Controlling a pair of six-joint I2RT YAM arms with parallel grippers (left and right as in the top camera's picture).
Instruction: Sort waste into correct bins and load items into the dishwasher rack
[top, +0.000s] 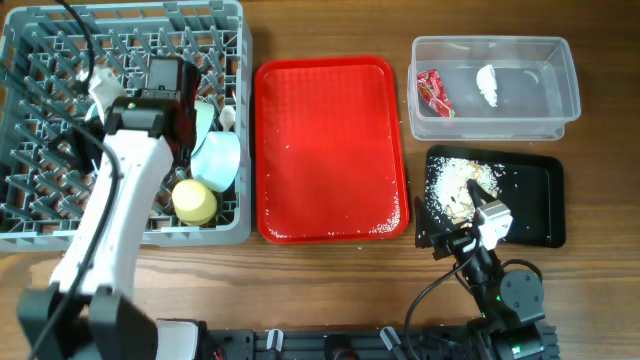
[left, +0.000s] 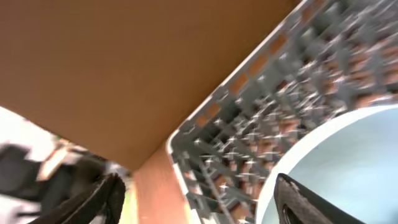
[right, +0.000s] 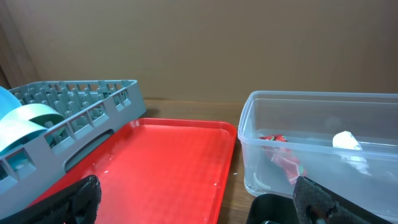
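Left gripper (left: 199, 186) hangs jaws apart over the rack (top: 200, 238). Right gripper (right: 198, 190) is spread too, well above the wood table (top: 330, 290). Brown wall (right: 199, 50) behind. Left view's blurry, pale dish (left: 348, 168) cut off.

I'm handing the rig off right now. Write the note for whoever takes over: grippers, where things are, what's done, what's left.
Left gripper: open, empty, over the dishwasher rack, next to a pale-blue dish.
Right gripper: open, empty, well above the left part of the black tray.
Done: red wrapper and tissue wad are in the clear tub; food scraps are on the black tray; yellow cup and pale-blue bowls are in the rack.
Left: a few crumbs lie on the red serving tray. I cannot make out the fork and spoon in these views, so check for them.
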